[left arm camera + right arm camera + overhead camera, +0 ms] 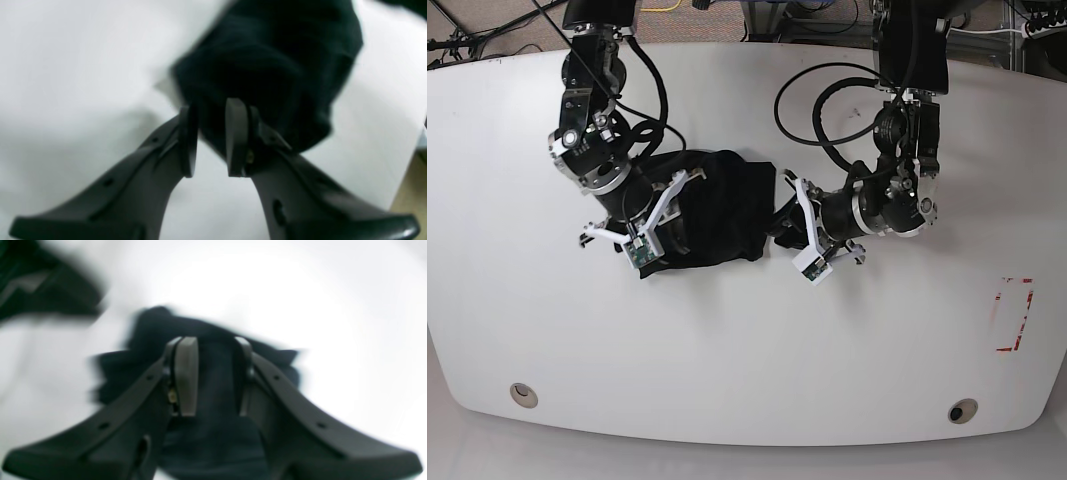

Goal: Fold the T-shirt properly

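Note:
The black T-shirt point(722, 205) lies bunched in a thick heap at the middle of the white table point(747, 350). My right gripper point(662, 215) stands over the heap's left side. In the right wrist view its jaws point(215, 340) are apart, with dark cloth point(213, 440) below and between them. My left gripper point(787, 222) is at the heap's right edge. In the left wrist view its jaws are a little apart above the cloth point(273, 60), and bare table shows through the lower gap. Both wrist views are blurred.
A red outlined mark point(1012, 315) is on the table at the right. Two round holes point(524, 394) point(962, 411) sit near the front edge. Black cables point(812, 110) loop over the table behind the left arm.

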Controlling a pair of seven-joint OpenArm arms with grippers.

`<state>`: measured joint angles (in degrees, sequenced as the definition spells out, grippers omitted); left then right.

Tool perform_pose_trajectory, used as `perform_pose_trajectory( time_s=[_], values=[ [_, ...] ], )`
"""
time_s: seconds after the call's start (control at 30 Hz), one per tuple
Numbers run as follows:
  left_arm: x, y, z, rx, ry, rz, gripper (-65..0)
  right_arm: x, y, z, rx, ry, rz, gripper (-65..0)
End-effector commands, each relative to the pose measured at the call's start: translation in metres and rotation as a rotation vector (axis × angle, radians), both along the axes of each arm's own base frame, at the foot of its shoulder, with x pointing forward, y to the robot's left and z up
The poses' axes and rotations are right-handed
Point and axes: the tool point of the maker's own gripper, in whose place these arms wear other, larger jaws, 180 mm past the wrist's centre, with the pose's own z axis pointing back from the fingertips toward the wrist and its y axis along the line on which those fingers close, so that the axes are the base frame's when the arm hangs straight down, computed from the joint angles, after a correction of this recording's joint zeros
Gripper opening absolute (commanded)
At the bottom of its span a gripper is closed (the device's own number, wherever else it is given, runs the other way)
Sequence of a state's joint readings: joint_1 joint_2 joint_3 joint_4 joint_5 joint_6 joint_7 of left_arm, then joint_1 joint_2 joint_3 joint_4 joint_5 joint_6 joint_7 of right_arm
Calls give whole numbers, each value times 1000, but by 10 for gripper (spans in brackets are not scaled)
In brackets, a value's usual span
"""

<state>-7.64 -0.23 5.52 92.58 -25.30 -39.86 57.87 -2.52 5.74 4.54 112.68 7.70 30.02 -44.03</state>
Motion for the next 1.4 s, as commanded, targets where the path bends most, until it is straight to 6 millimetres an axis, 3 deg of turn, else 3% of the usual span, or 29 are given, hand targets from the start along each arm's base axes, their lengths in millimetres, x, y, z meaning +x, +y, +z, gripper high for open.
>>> perform_pose_trajectory(
  time_s=[0.0, 0.2, 0.33, 0.53, 0.63, 1.03, 1.27, 1.37],
  values=[
    [-4, -13, 20, -26, -68, -44, -522, 14, -2, 8, 1, -33, 15, -485],
    [-40, -45, 12, -37, -72, -136, -524, 28, -9, -13, -22, 25, 32, -485],
    [-59, -53, -4, 12, -53, -167, -524, 35, -12, -28, -18, 53, 55, -487],
    [-75, -59, -27, 49, 7, -164, -524, 38, -34, -47, -20, 69, 42, -515],
    [-74, -59, -34, 46, 18, -160, -524, 39, -40, -49, -29, 74, 36, -518],
    [-73, -62, -35, 20, 14, -155, -524, 38, -93, -9, -130, 12, -41, -512],
    [-73, -62, -35, 21, 16, -157, -524, 36, -117, -27, -127, 67, -85, -512],
    [-73, -62, -35, 19, 14, -157, -524, 35, -117, -38, -102, 86, -83, -514]
  ],
)
